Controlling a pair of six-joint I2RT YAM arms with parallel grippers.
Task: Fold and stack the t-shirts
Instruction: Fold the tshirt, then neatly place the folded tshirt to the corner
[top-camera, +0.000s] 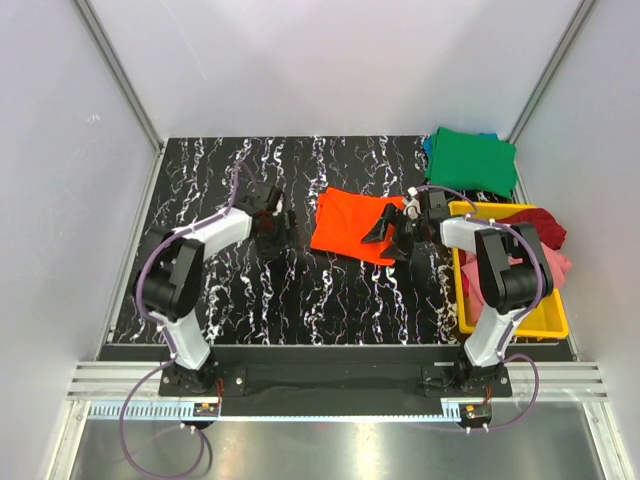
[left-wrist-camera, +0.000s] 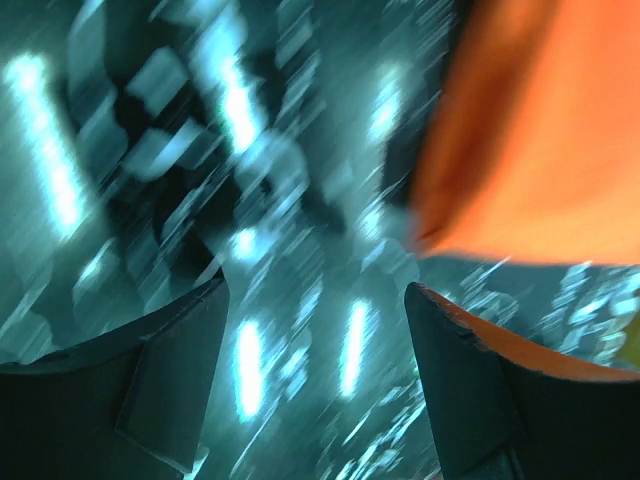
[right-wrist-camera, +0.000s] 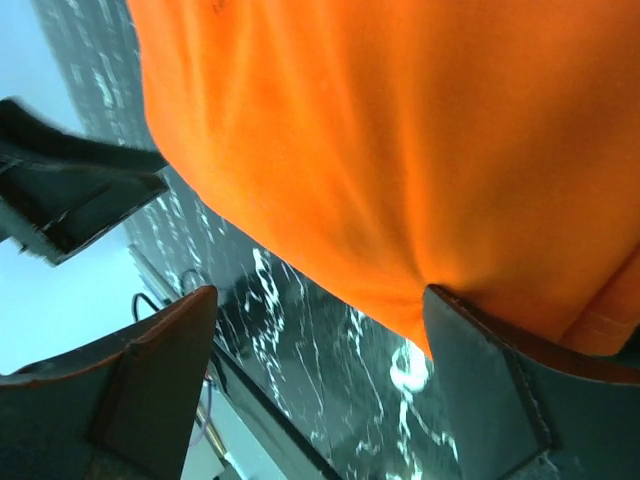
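The orange t-shirt lay just toward 3 o'clock from the table centre. My right gripper stood spread at its 3 o'clock edge, and my left gripper was released at 9 o'clock. I feared that closing on one layer would drag it into wrinkles.

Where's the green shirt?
In the top view, the green t-shirt lies folded at the far right corner of the table, on top of a blue shirt and just behind the yellow tray.
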